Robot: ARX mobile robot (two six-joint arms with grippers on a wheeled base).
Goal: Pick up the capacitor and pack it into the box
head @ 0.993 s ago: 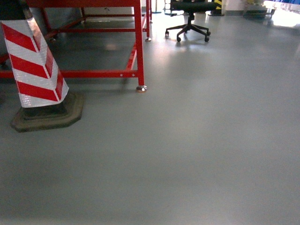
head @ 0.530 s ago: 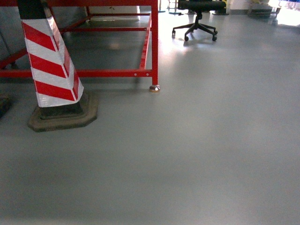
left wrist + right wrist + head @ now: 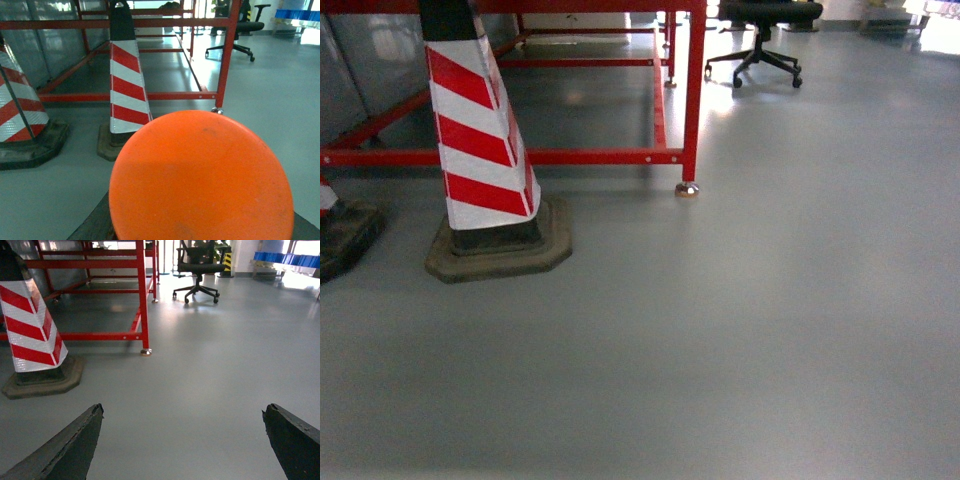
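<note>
Capacitor [image 3: 200, 175] fills left wrist view; right jaws spread

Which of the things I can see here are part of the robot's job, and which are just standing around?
Part of the job: the orange capacitor, filling the left wrist view; the right gripper, open and empty. The pink box is not in view.

Just standing around: striped cones, red frame, office chair, blue bins.

A cone [image 3: 480, 150] stands on the floor [image 3: 720, 340] before the frame [image 3: 660, 155], chair [image 3: 765, 30] far behind.
</note>
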